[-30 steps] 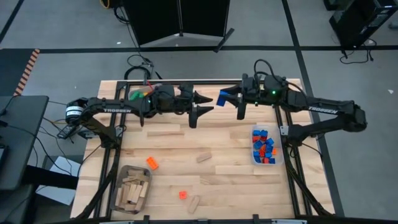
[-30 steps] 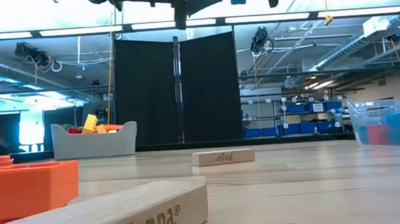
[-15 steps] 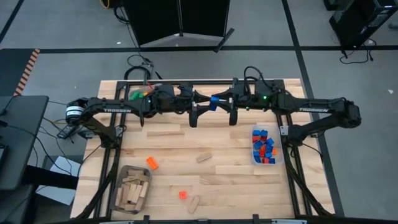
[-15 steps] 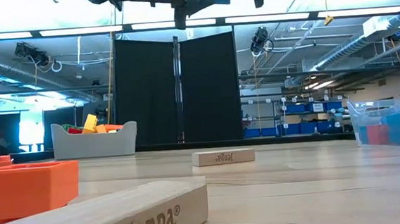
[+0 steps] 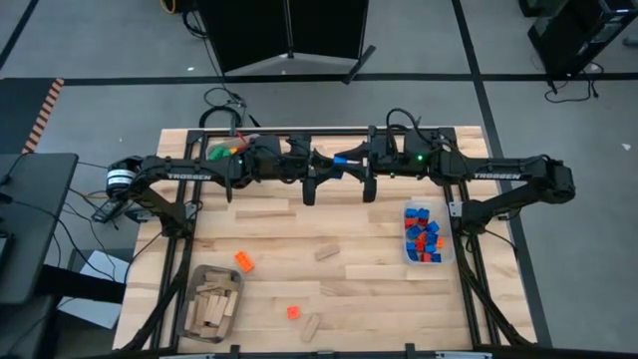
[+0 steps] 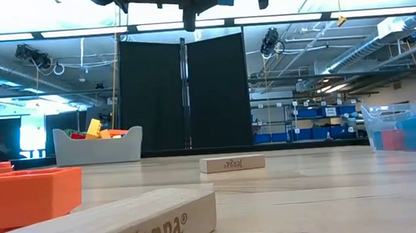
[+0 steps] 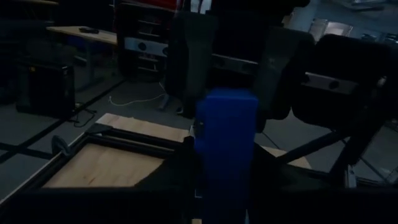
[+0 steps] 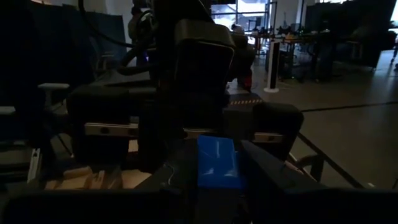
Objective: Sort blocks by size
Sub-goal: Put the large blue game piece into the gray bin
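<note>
A blue block (image 5: pixel 342 160) hangs high over the far middle of the table, between my two grippers, which face each other at the same height. My left gripper (image 5: pixel 327 163) comes from the table's left and is shut on it. My right gripper (image 5: pixel 352 160) comes from the right and is also shut on it. In the left wrist view the blue block (image 7: pixel 225 143) stands upright and fills the middle. On the table lie loose orange blocks (image 5: pixel 243 262) (image 5: pixel 293 312) and wooden pieces (image 5: pixel 267 209) (image 5: pixel 326 252) (image 5: pixel 311 326). My left gripper pinches the blue block's end facing the table's left (image 7: pixel 205 168) between its two fingers. The fingers lie level and come from the table's left. The block is lifted well clear of the table. My right gripper pinches the blue block's two sides (image 8: pixel 217 177) between its two fingers (image 8: pixel 261 168), at the end facing the table's right. The fingers lie level and come from the table's right. The block is held clear of the table.
A clear bin (image 5: pixel 446 239) of blue and red blocks stands at the right edge. A tray (image 5: pixel 194 314) of wooden pieces sits near the front left. A grey bin (image 6: pixel 98 150) with coloured blocks stands far left. The table's middle has free wood.
My right gripper has carried the blue block toward the table's left and slightly down, up to my left gripper. My left gripper kept its place and has shut its fingers on the block.
</note>
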{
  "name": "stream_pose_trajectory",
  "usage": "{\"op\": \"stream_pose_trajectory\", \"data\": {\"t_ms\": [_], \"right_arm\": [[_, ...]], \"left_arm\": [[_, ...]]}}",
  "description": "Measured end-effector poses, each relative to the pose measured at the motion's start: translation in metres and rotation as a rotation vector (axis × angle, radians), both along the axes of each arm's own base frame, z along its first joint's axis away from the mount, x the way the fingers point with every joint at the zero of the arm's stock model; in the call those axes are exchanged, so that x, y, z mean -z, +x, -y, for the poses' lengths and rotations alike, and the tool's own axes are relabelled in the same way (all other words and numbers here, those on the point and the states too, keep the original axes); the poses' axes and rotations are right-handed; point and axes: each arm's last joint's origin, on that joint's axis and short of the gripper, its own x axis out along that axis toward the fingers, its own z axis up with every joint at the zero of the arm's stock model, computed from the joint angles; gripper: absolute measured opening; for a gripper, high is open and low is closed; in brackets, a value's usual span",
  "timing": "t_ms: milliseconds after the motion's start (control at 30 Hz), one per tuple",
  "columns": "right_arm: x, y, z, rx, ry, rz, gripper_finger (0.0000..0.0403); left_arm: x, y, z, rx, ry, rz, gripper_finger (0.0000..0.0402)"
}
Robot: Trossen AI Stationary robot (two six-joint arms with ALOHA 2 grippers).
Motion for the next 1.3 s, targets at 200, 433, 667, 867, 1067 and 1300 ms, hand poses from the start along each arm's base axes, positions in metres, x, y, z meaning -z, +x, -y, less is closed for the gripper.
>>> {"op": "stream_pose_trajectory", "data": {"t_ms": [200, 433, 667, 867, 1067, 1300], "right_arm": [[0.0, 0.0, 0.0, -0.002, 0.014, 0.001, 0.0109], [-0.004, -0.003, 0.006, 0.033, 0.043, 0.021, 0.0267], [-0.004, -0.028, 0.016, 0.149, 0.203, -0.081, 0.0352], [0.006, -0.044, 0.018, 0.229, 0.352, -0.213, 0.0346], [0.009, -0.041, 0.016, 0.233, 0.412, -0.219, 0.0324], [0.011, -0.037, 0.011, 0.221, 0.472, -0.215, 0.0303]], "left_arm": [[0.0, 0.0, -0.002, 0.004, 0.024, -0.001, 0.0091], [0.001, -0.007, -0.019, -0.069, -0.005, -0.035, 0.0091], [-0.003, -0.054, -0.061, -0.293, -0.118, -0.239, 0.0091], [0.006, -0.118, -0.097, -0.535, -0.3, -0.526, 0.0091], [0.042, -0.144, -0.116, -0.593, -0.405, -0.879, 0.0091], [0.072, -0.139, -0.12, -0.453, -0.34, -1.126, 0.0091]]}}
